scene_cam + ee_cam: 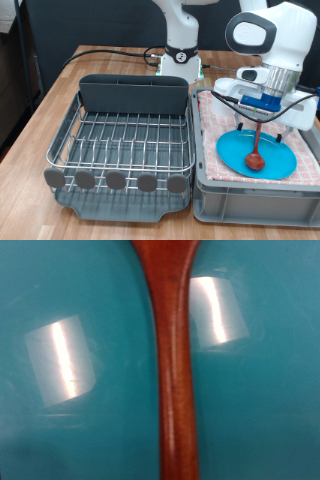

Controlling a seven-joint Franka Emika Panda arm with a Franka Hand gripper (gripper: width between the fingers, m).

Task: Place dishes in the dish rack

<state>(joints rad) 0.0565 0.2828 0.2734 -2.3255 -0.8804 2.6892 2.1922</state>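
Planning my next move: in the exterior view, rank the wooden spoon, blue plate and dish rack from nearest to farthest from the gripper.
1. Wooden spoon: lying directly beneath the gripper, on the plate.
2. Blue plate: lying in the grey bin on the exterior view's right, below the gripper.
3. Dish rack: on the exterior view's left, beside the bin.

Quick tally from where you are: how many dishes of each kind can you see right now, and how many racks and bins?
Blue plate: 1, in the grey bin
Wooden spoon: 1, lying on the plate under the gripper
Mug: 0 visible
Dish rack: 1, no dishes in it
Grey bin: 1
Total: 4
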